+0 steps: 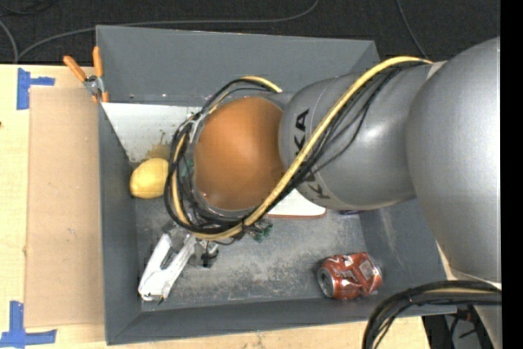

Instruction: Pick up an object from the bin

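**Orange cover low over the bin's left half: approach step, nothing gripped**

Orange wrist cover [237, 153] hangs above the bin [245, 53] floor, left of centre. Gripper [204, 251] pokes out under the cover's near edge; open or closed, cannot tell. The white plastic piece toward the near-left corner is the gripper's own finger. Yellow lemon [149, 178] sits by the left wall. Crushed red can [350, 275] lies near-right, well apart. Judged step: positioning before a grasp. Next move calls for centring over an object such as the lemon or can, then descending.
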Robot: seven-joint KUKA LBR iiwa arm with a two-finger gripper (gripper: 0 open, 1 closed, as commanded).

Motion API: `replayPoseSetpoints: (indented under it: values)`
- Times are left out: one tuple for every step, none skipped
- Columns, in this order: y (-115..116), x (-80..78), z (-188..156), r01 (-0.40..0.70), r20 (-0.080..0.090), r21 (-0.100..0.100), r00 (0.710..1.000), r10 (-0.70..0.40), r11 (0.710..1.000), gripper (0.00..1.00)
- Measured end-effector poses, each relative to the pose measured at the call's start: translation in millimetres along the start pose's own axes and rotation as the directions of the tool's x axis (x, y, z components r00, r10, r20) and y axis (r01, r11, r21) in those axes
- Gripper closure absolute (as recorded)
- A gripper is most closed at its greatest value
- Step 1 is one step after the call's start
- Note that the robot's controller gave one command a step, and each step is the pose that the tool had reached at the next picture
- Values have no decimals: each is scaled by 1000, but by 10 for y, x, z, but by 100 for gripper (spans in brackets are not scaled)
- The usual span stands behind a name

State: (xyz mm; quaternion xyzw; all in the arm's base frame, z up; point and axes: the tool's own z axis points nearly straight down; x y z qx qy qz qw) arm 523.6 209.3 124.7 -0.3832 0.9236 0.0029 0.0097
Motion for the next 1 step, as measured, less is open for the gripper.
replayPoseSetpoints:
  values:
    - [6, 1, -236, -3, -3, -2, 1000, 3, 1000, 100]
